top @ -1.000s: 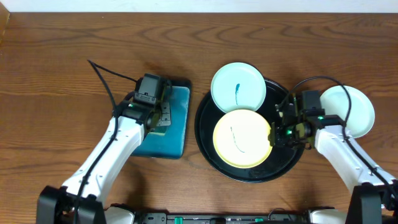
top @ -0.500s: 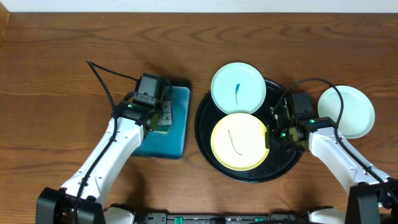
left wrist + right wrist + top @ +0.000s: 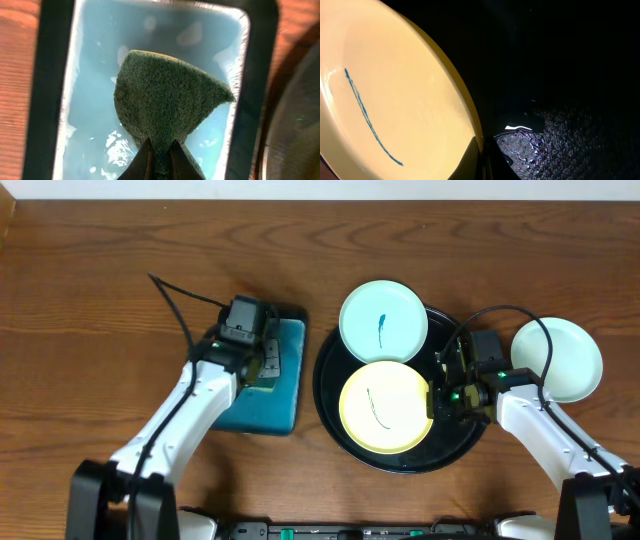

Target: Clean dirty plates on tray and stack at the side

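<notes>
Overhead: right gripper (image 3: 434, 402) clamps yellow plate (image 3: 385, 406) rim (perhaps tilted); left gripper (image 3: 160, 150) pinches sponge (image 3: 165, 95).

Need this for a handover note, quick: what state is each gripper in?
Left gripper: shut on the green scouring pad, over the teal tray.
Right gripper: shut on the yellow plate's rim.

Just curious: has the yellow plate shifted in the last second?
Yes: the yellow plate, pinched by the right pincer, slid slightly left, toward the left rim of the black tray.
</notes>
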### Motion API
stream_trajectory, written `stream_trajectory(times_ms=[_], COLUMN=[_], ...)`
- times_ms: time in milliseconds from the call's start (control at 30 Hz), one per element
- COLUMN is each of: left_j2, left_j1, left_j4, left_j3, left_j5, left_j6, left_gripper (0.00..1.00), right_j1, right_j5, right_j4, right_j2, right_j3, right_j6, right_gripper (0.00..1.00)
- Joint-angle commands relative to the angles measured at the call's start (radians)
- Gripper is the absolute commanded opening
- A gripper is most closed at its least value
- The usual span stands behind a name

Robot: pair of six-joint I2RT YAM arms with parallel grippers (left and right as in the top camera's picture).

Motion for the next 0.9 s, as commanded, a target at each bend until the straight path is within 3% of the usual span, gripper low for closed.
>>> stream_trajectory(times_ms=[0, 500, 867], left_j2=[0.064, 0.322, 0.364], left_j1=[0.004, 0.004, 0.004], left_j4=[0.013, 0.063, 0.065], left_j3=[-0.002, -0.002, -0.002], left_j5=[-0.002, -0.001, -0.001], left_j6=[0.009, 0.008, 0.005], left_gripper=[0.08, 0.08, 0.07], right_j1=[0.011, 0.011, 0.011], right_j5=[-0.001, -0.001, -0.001], right_j4=[0.005, 0.005, 0.001], right_j2=[0.005, 0.005, 0.005], right_j3=[-0.006, -0.006, -0.006], right_j6=[0.019, 0.019, 0.019], right_gripper=[0.01, 0.01, 0.01])
